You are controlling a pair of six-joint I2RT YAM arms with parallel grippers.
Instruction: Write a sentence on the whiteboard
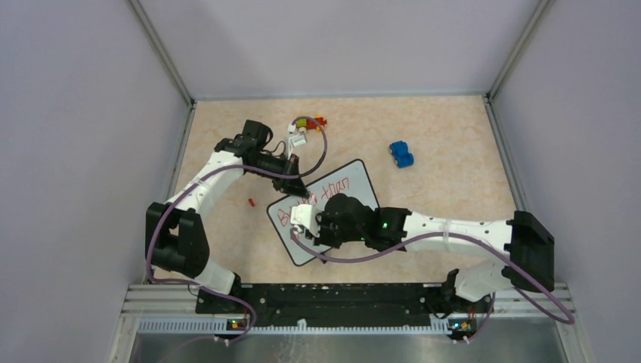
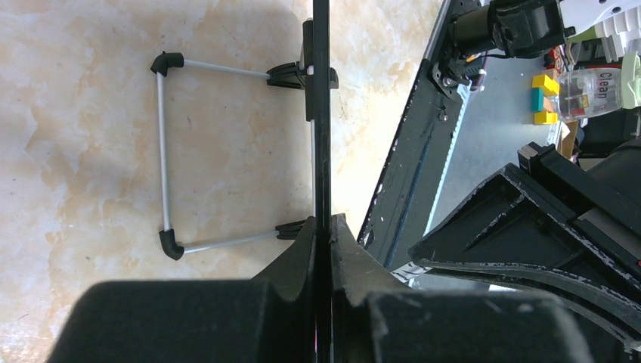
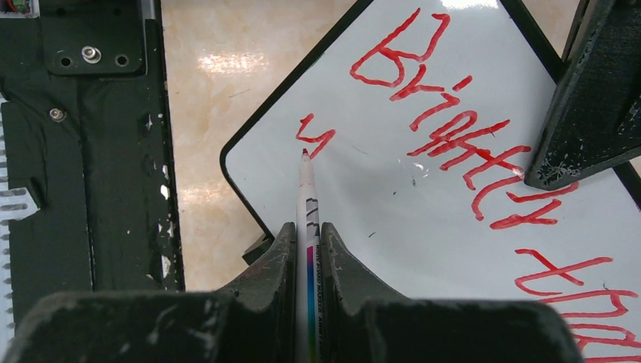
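Observation:
The whiteboard [image 1: 355, 180] lies tilted on the table between both arms. In the left wrist view it is edge-on, a thin dark strip [image 2: 320, 113]. My left gripper [image 1: 298, 185] [image 2: 323, 227] is shut on its far edge. Red script, the sentence [image 3: 453, 144] [image 1: 332, 189], runs across the whiteboard [image 3: 393, 219] and reads roughly "Brighter than". A lone red "y" stroke [image 3: 314, 138] starts a second line. My right gripper [image 1: 306, 219] [image 3: 308, 231] is shut on a thin white marker [image 3: 308, 193], whose red tip touches the board just below that stroke.
A blue toy car [image 1: 401, 154] sits at the back right. A small red cap [image 1: 250, 202] lies left of the board. Coloured bits [image 1: 306, 125] lie at the back. The board's wire stand [image 2: 162, 151] rests on the table. The black base rail [image 1: 325, 299] runs along the near edge.

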